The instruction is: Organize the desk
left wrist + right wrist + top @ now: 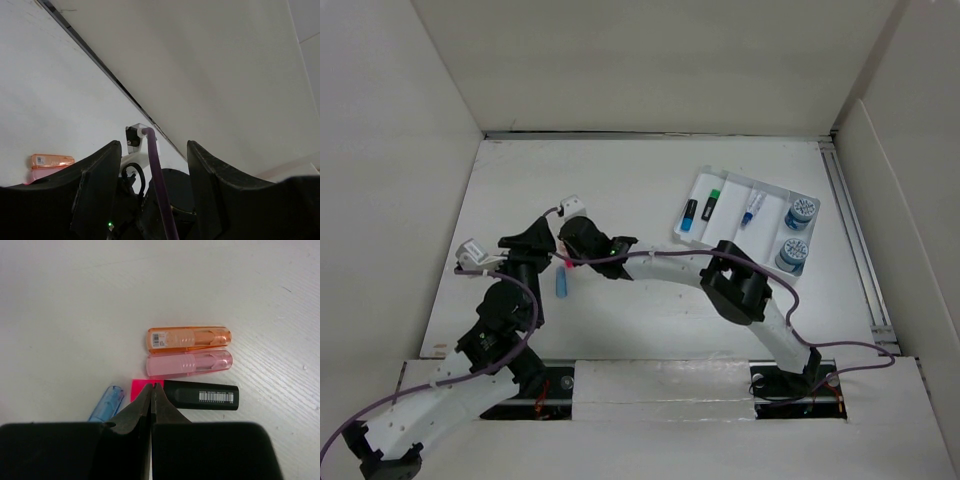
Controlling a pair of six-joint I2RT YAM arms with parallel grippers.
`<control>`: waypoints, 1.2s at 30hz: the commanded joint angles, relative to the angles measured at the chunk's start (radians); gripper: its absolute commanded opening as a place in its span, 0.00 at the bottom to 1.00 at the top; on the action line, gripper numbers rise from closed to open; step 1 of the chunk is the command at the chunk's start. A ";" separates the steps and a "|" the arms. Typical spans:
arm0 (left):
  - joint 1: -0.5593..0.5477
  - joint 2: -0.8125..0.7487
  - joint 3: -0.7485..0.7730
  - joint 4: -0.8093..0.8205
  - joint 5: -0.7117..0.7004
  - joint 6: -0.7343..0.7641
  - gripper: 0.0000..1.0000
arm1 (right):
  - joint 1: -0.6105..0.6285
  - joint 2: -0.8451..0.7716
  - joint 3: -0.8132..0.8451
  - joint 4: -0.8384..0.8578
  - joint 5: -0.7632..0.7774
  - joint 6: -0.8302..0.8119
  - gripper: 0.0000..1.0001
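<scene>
Closest to the overhead lens are the two arm bases. Both arms reach out over the desk (520, 180), a broad matte white top walled in white. At its far right sits a ridged white tray (732, 222), already partly filled. The right claw (566, 258) points down at left centre, with the left claw (535, 238) just beside it. A blue marker (562, 283) lies loose on the desk nearby.

From the left wrist, the left claw (154, 145) stands half open, its thick black fingers holding nothing. Between them shows the other arm's purple cable (156, 170). An orange marker (50, 160) rests on the desk (50, 100) to the left.

From the right wrist, the right claw (152, 386) is pressed fully shut and seems to grip nothing. Its tip sits over the bright pink end of a black marker (205, 395). Just beyond lie a pink marker (190, 363) and an orange marker (190, 338), side by side and parallel. Both are clear glossy plastic with rounded ends and ribbed middles. The blue marker (106, 402) slants away on the left. The desk (75, 300) shows a faint grain.

I judge the step to be gathering these loose markers for the tray. Next, the right claw would need to open, straddle the black marker across its width, and close without nudging the pink one.
</scene>
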 commanded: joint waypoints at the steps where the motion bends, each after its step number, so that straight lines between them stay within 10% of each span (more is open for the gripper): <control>1: -0.006 0.011 -0.008 0.034 -0.013 0.008 0.50 | 0.004 0.045 0.055 0.029 -0.039 -0.016 0.00; 15: -0.006 0.048 0.006 0.029 -0.016 0.009 0.50 | 0.004 0.093 0.085 0.023 -0.114 -0.019 0.00; 36: -0.006 0.056 0.009 0.034 -0.001 0.014 0.50 | 0.014 -0.249 -0.317 0.136 -0.060 -0.004 0.00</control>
